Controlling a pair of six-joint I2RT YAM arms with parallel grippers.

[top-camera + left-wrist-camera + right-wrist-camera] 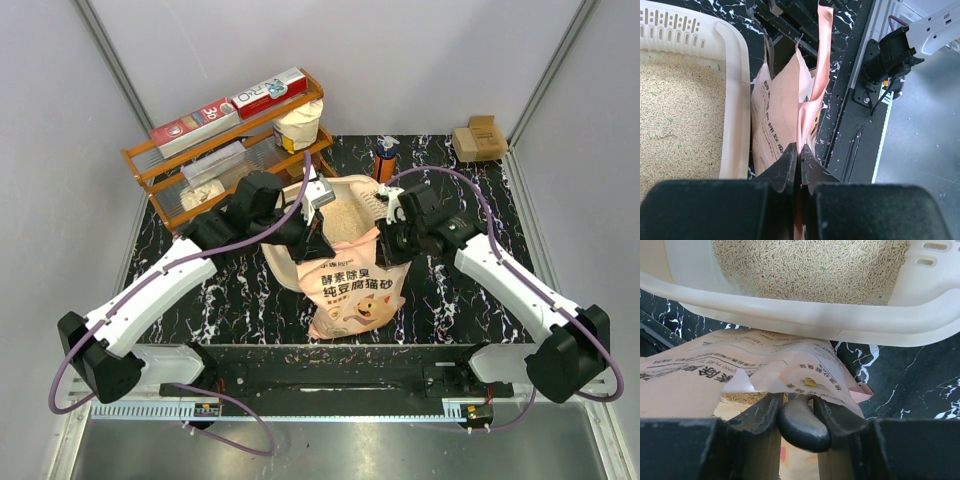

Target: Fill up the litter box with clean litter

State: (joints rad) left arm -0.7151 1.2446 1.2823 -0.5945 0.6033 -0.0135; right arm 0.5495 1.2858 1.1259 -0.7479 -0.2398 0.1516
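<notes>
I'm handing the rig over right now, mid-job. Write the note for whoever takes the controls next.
Left gripper: shut on the top edge of the peach-orange plastic litter bag.
Right gripper: shut on the grey-and-black handle of a scoop in the bag's mouth, as far as its wrist view shows.
Bag: held by the left gripper only at the near rim of the cream-beige plastic litter box, top end toward the box.
Done: sandy-tan litter granules cover the box floor.
Left: judge whether the layer is deep enough. If so, probably lower the bag clear of the box and release both grippers.
</notes>
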